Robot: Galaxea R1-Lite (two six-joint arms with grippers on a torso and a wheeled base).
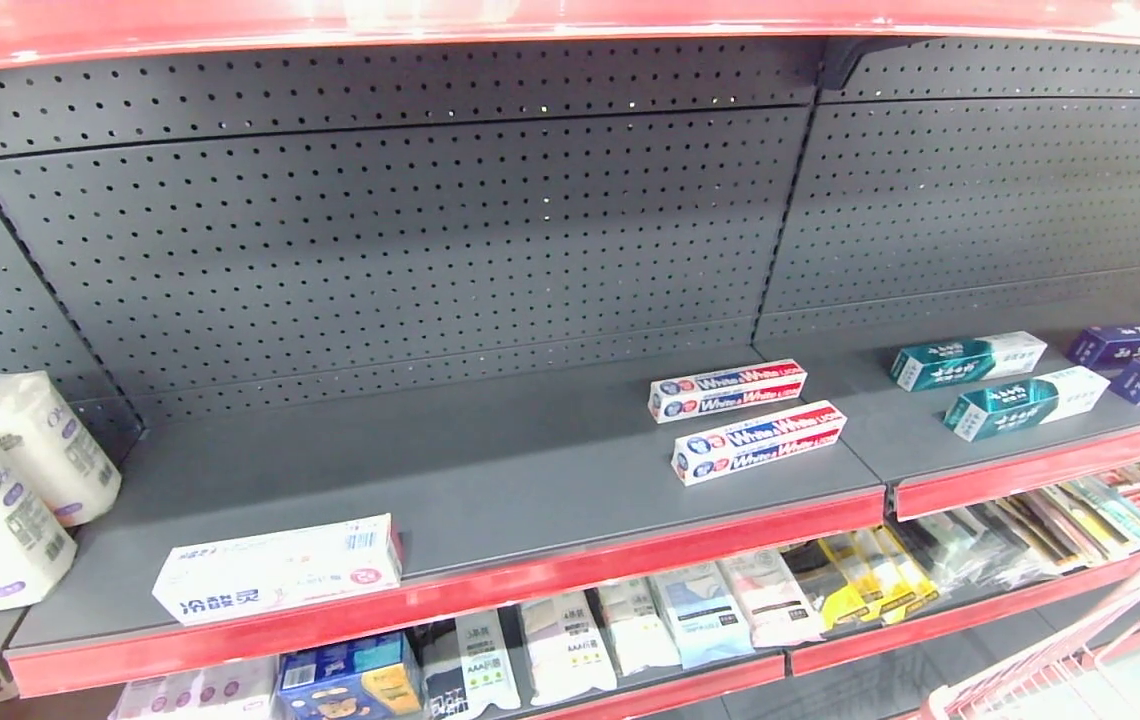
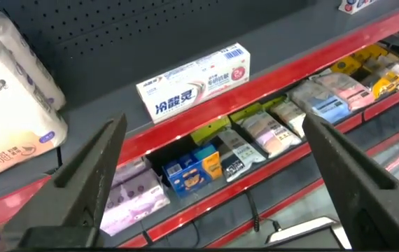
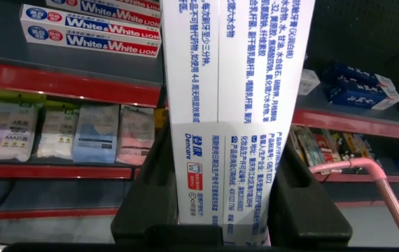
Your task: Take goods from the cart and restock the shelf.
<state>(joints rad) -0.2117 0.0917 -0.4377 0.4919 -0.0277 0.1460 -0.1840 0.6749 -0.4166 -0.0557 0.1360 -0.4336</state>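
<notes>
The right fingers (image 3: 147, 203) are clamped on a white toothpaste box (image 3: 234, 105), with one dark finger pressed against each broad side near one end. Most of the carton therefore juts out past the fingertips toward the shelf (image 3: 66, 73). Gripping it by the end seems sensible, since the free length could go onto the shelf board first while the fingers stay clear of the red lip. Past the carton's far end, to one side of the fingers, the red-and-white boxes (image 3: 91, 38) lie flat on the shelf, one behind the other. To the other side of the fingers sit the dark blue boxes (image 3: 357, 87). The goods appear sorted by kind, so the held carton most likely belongs in an open stretch of board or next to its own sort. I cannot tell whether it matches anything already shelved. The pink rail of the cart (image 3: 367, 175) runs just beside the right fingers, on the blue-box side. The left fingers (image 2: 91, 175) are spread wide with nothing between them. Seen through their gap and well beyond the tips, a shelved white box (image 2: 192, 82) lies at the shelf's front edge, with the paper rolls (image 2: 10, 105) outside one finger. That arm looks free, perhaps for the next item.
</notes>
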